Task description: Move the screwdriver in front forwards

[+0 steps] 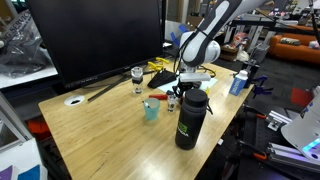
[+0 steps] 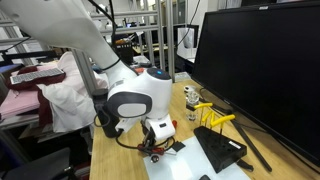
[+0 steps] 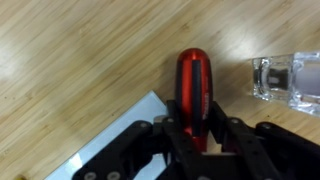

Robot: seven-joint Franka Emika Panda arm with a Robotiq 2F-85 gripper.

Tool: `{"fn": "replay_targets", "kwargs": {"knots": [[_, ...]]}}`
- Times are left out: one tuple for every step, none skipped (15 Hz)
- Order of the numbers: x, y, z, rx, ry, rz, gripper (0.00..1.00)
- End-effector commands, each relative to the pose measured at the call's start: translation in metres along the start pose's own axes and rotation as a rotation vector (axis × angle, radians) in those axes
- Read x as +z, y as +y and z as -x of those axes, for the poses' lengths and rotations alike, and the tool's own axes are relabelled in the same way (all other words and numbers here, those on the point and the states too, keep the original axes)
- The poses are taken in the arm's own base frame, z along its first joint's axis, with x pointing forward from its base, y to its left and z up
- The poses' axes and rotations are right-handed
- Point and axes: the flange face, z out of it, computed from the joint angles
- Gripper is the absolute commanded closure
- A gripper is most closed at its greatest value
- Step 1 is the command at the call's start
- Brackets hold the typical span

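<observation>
The screwdriver (image 3: 193,85) has a red handle with a black stripe. In the wrist view it lies lengthwise between the fingers of my gripper (image 3: 200,135), pointing away over the wooden table. The jaws are closed against the handle on both sides. The shaft is hidden under the gripper. In both exterior views the gripper (image 1: 172,95) (image 2: 155,143) is low over the table, with a bit of red (image 2: 152,152) showing under it. I cannot tell whether the screwdriver is lifted off the table.
A clear glass (image 3: 285,80) stands just right of the handle, and a pale sheet (image 3: 120,125) lies to its left. A black bottle (image 1: 190,118), a teal cup (image 1: 151,110), a glass jar (image 1: 137,78) and a yellow-and-black tool (image 2: 215,120) are nearby. A large monitor (image 1: 100,40) stands behind.
</observation>
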Motion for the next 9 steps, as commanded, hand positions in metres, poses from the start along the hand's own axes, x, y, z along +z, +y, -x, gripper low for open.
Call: {"fn": "replay_targets", "kwargs": {"knots": [[-0.013, -0.005, 0.005, -0.101, -0.006, 0.046, 0.91], [-0.018, -0.007, 0.007, -0.12, -0.011, 0.047, 0.91], [-0.021, -0.007, 0.007, -0.13, -0.004, 0.052, 0.91], [-0.024, -0.007, 0.008, -0.14, -0.004, 0.054, 0.91], [-0.029, -0.006, 0.009, -0.151, -0.002, 0.057, 0.91], [-0.034, -0.006, 0.009, -0.162, 0.002, 0.06, 0.91], [-0.041, -0.004, 0.009, -0.182, 0.011, 0.068, 0.91], [-0.047, -0.001, 0.01, -0.21, 0.021, 0.085, 0.91], [-0.053, 0.001, 0.011, -0.251, 0.031, 0.103, 0.91]]}}
